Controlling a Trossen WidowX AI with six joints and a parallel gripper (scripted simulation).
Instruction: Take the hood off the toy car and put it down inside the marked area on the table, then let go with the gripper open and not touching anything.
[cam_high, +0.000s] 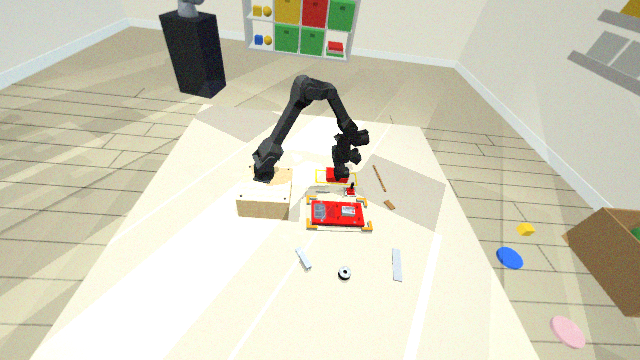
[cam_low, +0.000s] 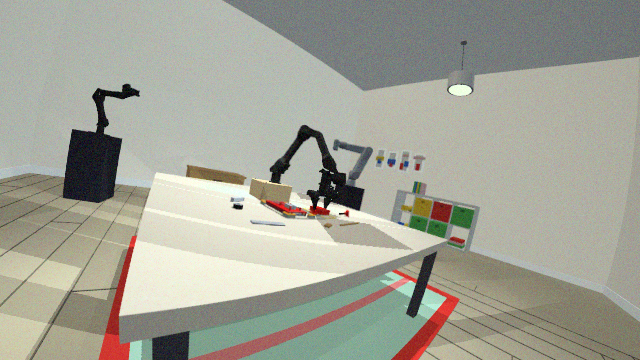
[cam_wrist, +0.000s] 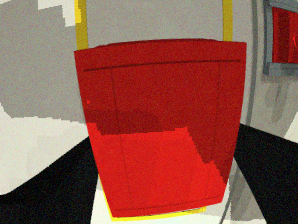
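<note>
My gripper (cam_high: 339, 175) (cam_low: 320, 206) is shut on the red hood (cam_high: 331, 174) (cam_low: 322, 211) (cam_wrist: 160, 123) and holds it low over the yellow-outlined marked area (cam_high: 354, 179). In the wrist view the hood covers the near half of the yellow outline; my dark fingers flank it at the bottom left and right. I cannot tell whether the hood touches the table. The red toy car body (cam_high: 337, 213) (cam_low: 282, 206) lies flat inside orange corner marks just in front of the marked area.
A tan box (cam_high: 263, 200) carries the arm's base. A small red part (cam_high: 351, 190) (cam_wrist: 286, 32) lies beside the marked area. Two brown sticks (cam_high: 379, 177), two grey bars (cam_high: 303, 258) and a wheel (cam_high: 344, 275) lie on the table.
</note>
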